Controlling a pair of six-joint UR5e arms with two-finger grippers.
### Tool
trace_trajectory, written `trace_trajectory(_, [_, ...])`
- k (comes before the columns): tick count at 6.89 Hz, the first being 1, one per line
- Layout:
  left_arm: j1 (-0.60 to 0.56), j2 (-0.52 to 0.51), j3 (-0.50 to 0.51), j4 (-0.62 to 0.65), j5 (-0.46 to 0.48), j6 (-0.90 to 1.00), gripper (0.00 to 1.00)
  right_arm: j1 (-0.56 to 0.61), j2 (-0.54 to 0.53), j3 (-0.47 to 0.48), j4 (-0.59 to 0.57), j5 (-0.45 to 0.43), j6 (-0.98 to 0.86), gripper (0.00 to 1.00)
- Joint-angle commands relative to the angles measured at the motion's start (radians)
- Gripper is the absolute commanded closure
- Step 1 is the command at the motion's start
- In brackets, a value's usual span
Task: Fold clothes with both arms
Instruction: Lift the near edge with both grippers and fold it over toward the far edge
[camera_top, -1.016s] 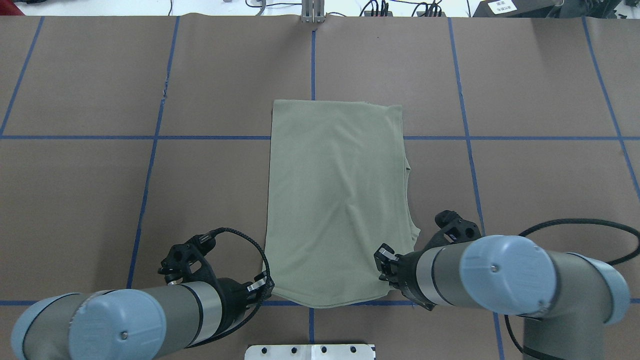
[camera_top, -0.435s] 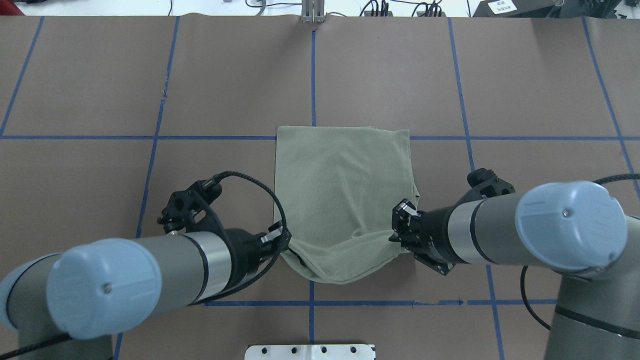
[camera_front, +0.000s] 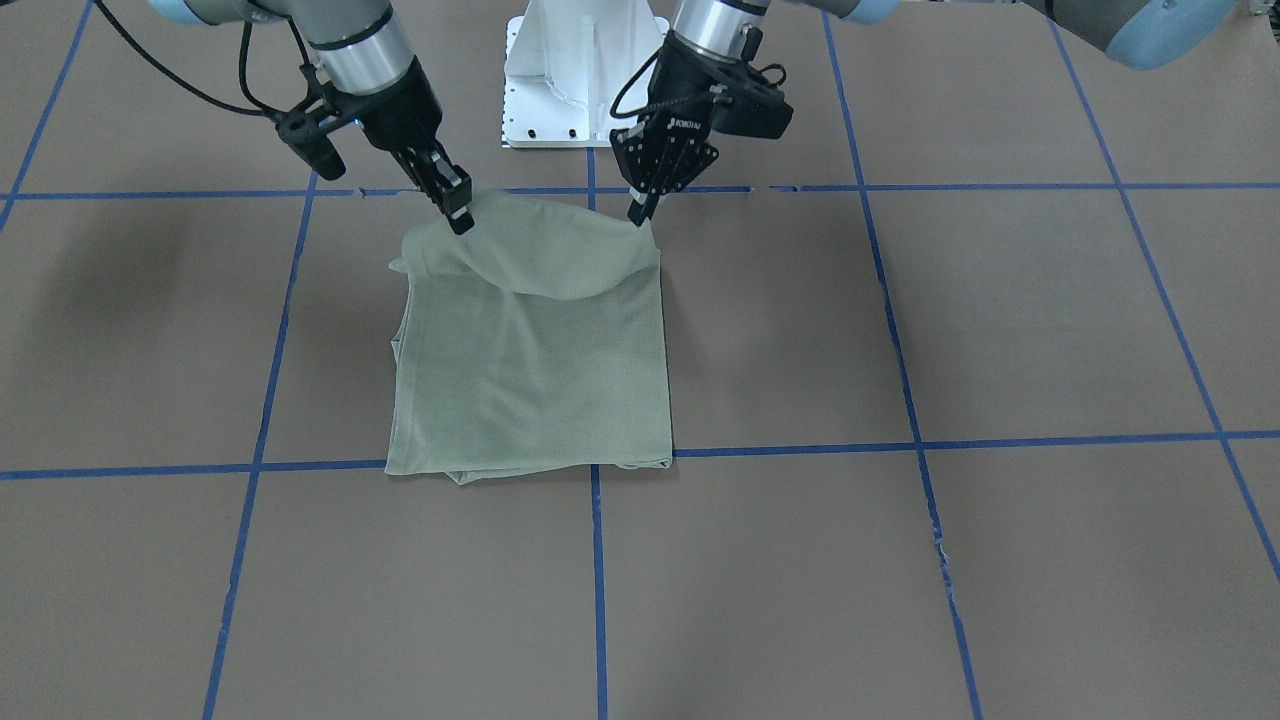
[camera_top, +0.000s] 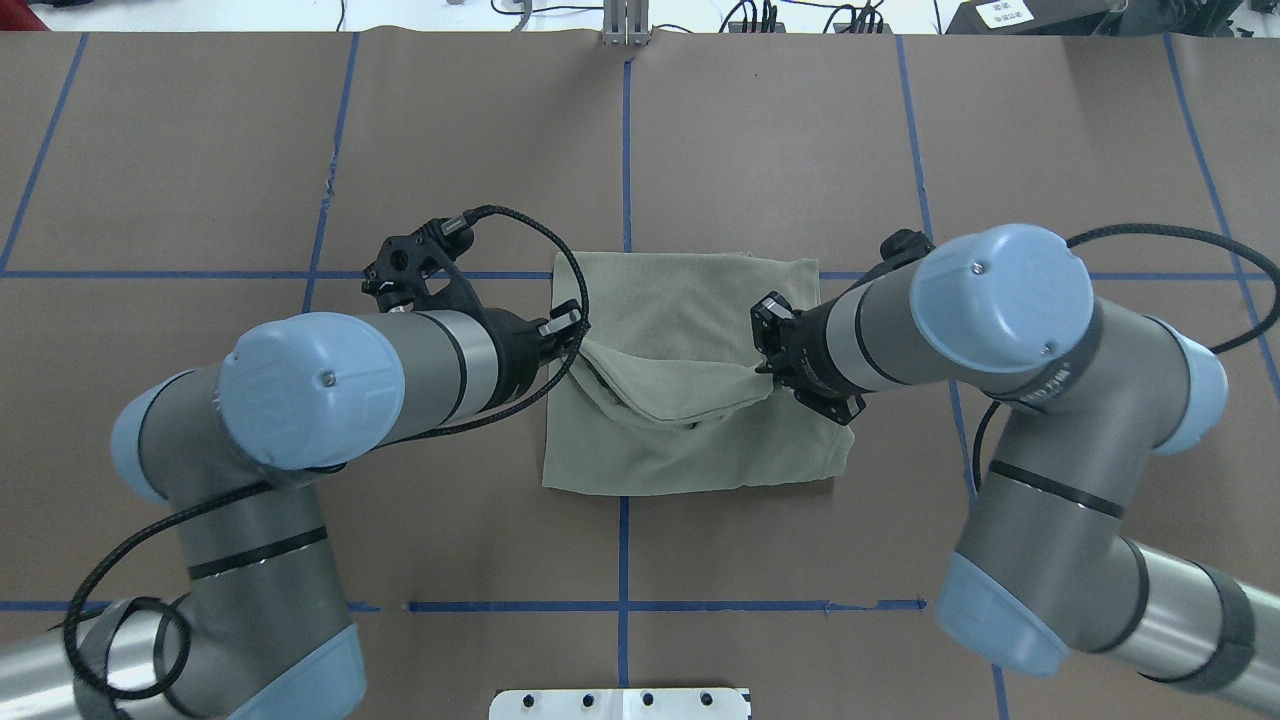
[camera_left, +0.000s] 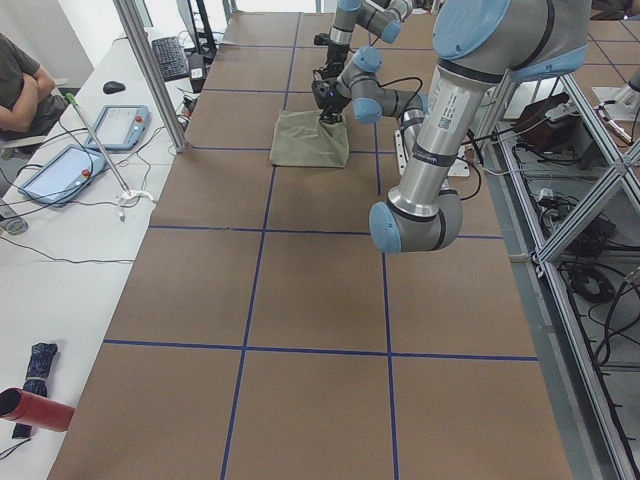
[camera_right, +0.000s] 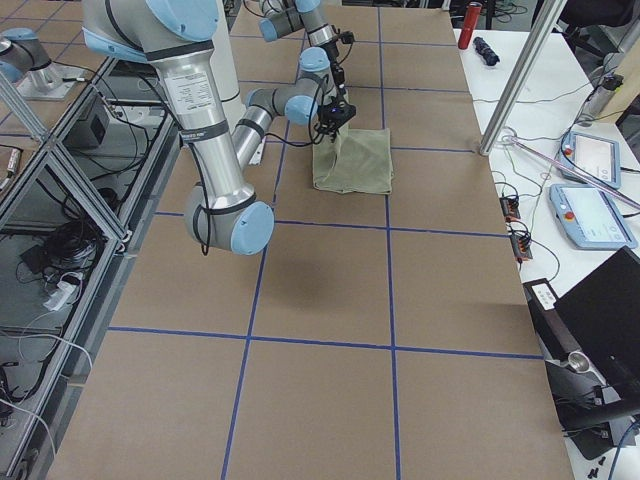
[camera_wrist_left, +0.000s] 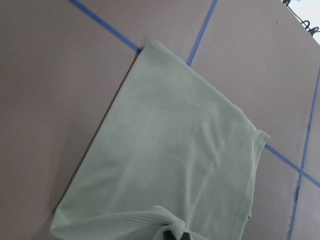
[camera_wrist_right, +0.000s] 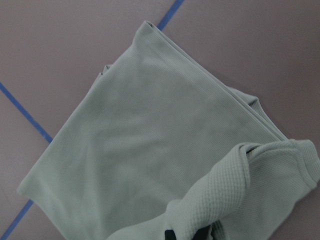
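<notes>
The sage-green shirt (camera_top: 690, 450) lies folded into a rectangle at the table's middle, also in the front view as shirt (camera_front: 530, 380). Its near edge is lifted and hangs in a sagging fold over the rest. My left gripper (camera_top: 582, 345) is shut on that edge's left corner, and my right gripper (camera_top: 765, 368) is shut on its right corner. In the front view the left gripper (camera_front: 638, 213) and right gripper (camera_front: 462, 222) hold the raised edge a little above the cloth. Both wrist views look down on the flat shirt (camera_wrist_left: 185, 150), with bunched cloth (camera_wrist_right: 250, 190) by the fingertips.
Brown table covering with blue tape lines (camera_top: 622, 130). The white base plate (camera_top: 620, 703) sits at the near edge. Beyond the table's far edge stand a white side table with tablets (camera_left: 60, 170), a metal post (camera_left: 150, 70) and a seated person (camera_left: 20, 90).
Both grippers have carried the shirt's near edge up and away from the robot, over the rest of the cloth. The visible shirt has become shorter, and both arms now reach further forward.
</notes>
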Motion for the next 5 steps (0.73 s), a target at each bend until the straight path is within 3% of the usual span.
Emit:
trace_trajectory(1, [-0.045,-0.046,0.203,-0.157,0.002,0.040,1.00,0.053,0.079,-0.182,0.012,0.010,-0.072,1.00])
trace_trajectory(4, [-0.069,-0.072,0.331,-0.231,0.004,0.080,1.00,0.119,0.096,-0.339,0.161,0.076,-0.101,1.00])
trace_trajectory(5, [-0.083,-0.077,0.371,-0.275,0.005,0.084,1.00,0.135,0.142,-0.430,0.186,0.077,-0.115,1.00])
